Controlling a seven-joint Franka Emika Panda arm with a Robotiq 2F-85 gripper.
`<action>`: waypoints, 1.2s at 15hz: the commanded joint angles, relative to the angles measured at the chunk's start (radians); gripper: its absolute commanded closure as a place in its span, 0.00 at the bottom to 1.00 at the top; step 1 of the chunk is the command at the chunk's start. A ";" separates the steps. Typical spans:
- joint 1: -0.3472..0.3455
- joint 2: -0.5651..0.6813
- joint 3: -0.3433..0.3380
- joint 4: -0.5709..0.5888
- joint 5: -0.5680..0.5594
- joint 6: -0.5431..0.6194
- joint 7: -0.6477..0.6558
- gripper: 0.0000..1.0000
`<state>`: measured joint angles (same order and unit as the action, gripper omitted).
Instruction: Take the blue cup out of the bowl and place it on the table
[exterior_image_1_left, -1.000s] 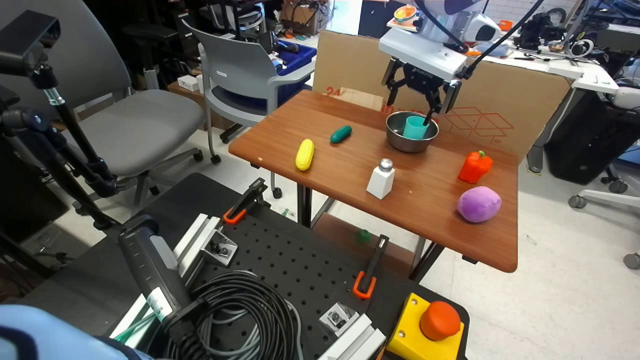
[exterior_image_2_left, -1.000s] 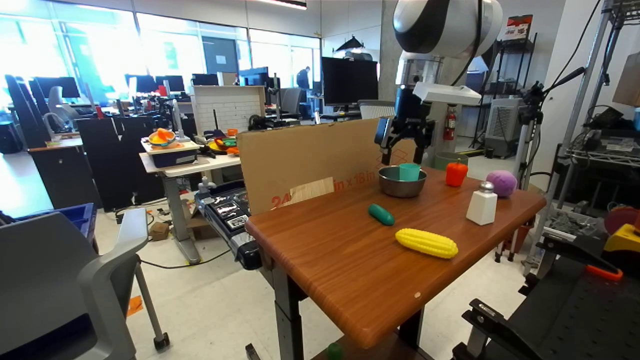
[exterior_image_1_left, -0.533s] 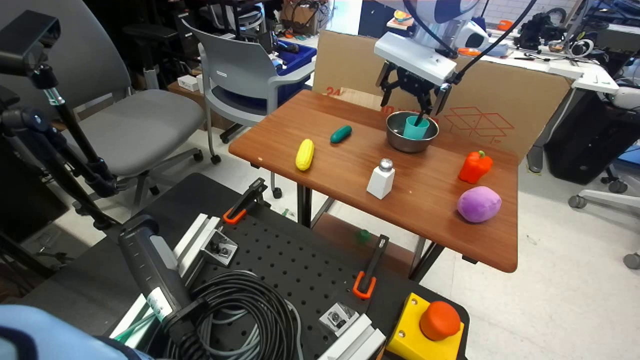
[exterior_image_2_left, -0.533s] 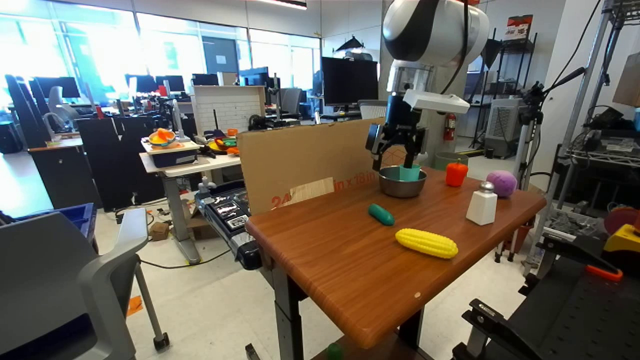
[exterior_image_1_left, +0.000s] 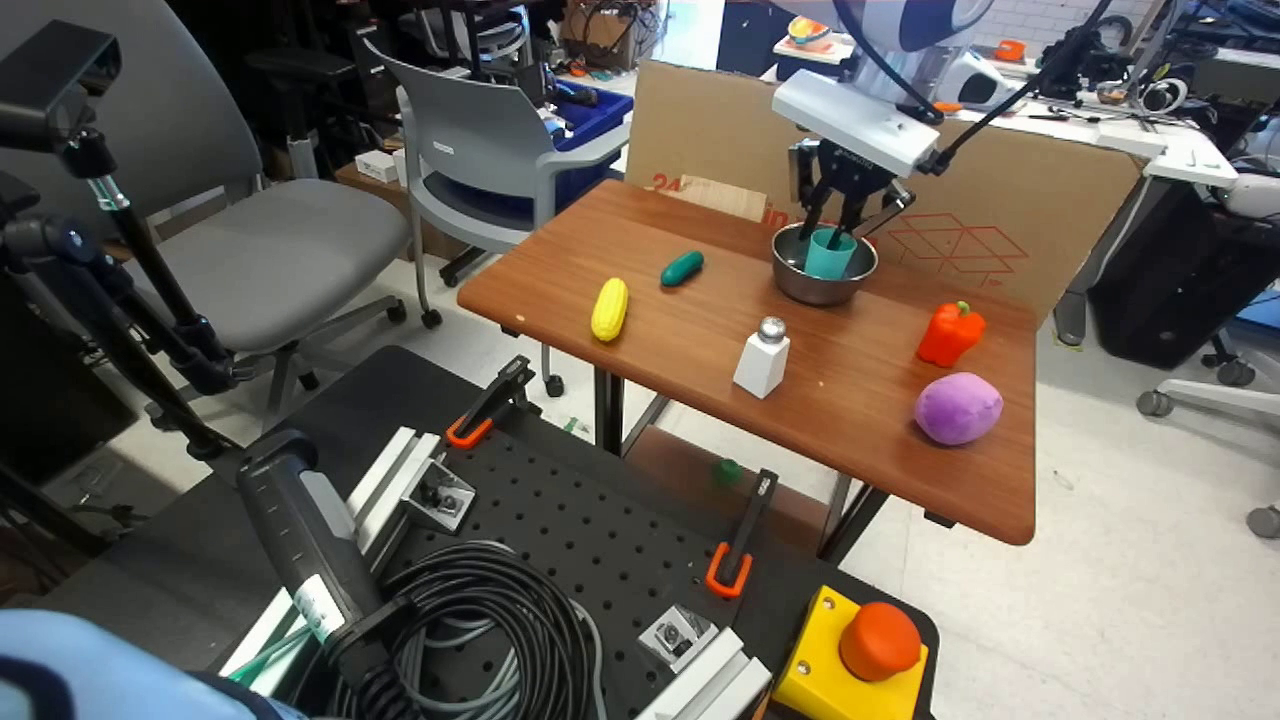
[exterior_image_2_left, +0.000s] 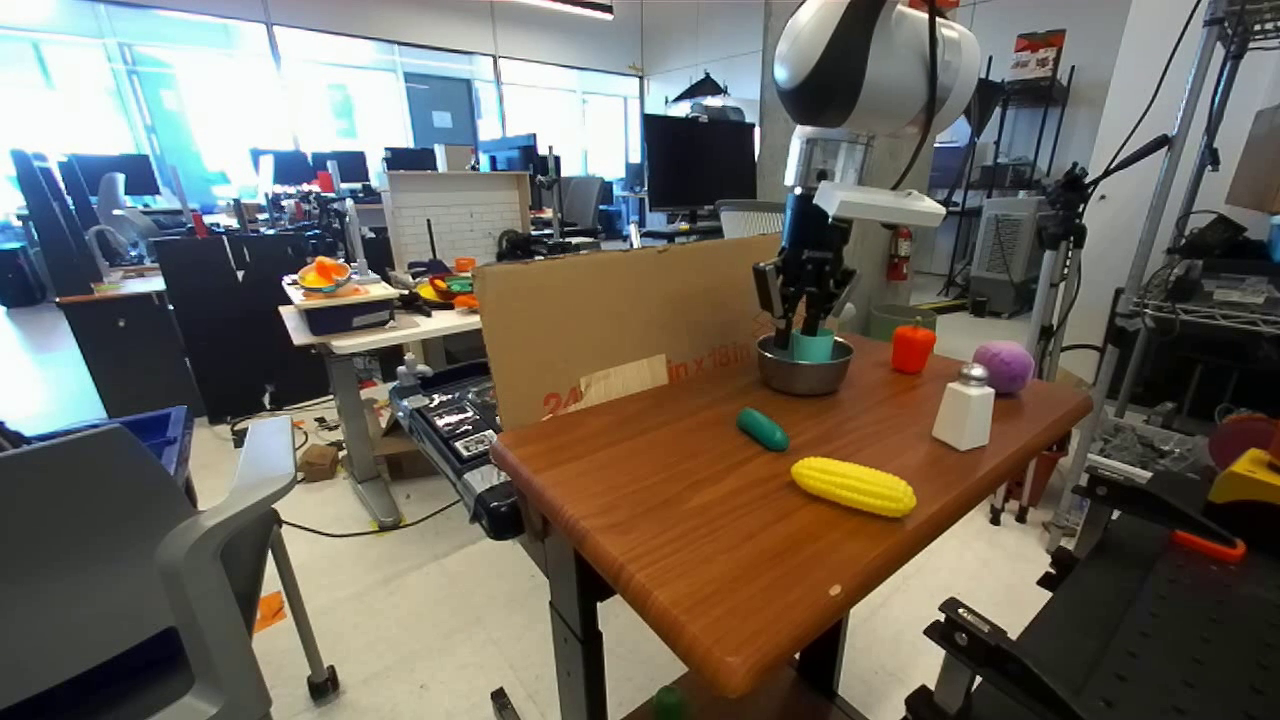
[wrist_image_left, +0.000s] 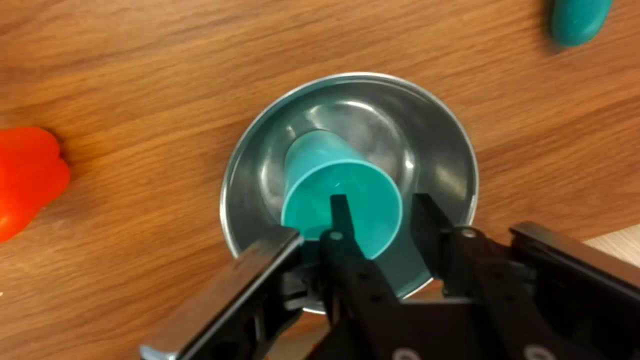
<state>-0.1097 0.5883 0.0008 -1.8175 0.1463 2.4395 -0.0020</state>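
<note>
"Two fingers (wrist_image_left: 343, 215) of the gripper (wrist_image_left: 382, 199) stand parted, one inside the tapered blue cup (wrist_image_left: 335, 177), one outside its wall!"

"Cup's in the shiny metal bowl (wrist_image_left: 444, 150)! In both exterior views alone, a knobbly yellow corn cob (exterior_image_2_left: 853, 487) lies on the wooden table (exterior_image_2_left: 650, 510)."

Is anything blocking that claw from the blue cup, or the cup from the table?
Nothing visible blocks the gripper: it straddles the wall of the blue cup. The bowl surrounds the cup, which likely needs lifting over the bowl's rim to reach the table.
</note>
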 joint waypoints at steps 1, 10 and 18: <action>-0.010 0.007 -0.002 0.040 0.015 -0.058 0.001 0.95; 0.061 -0.098 -0.017 0.046 -0.057 -0.100 0.043 0.99; 0.228 -0.226 0.051 0.044 -0.169 -0.099 0.086 0.99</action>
<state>0.0579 0.3777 0.0378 -1.7619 0.0329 2.2970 0.0363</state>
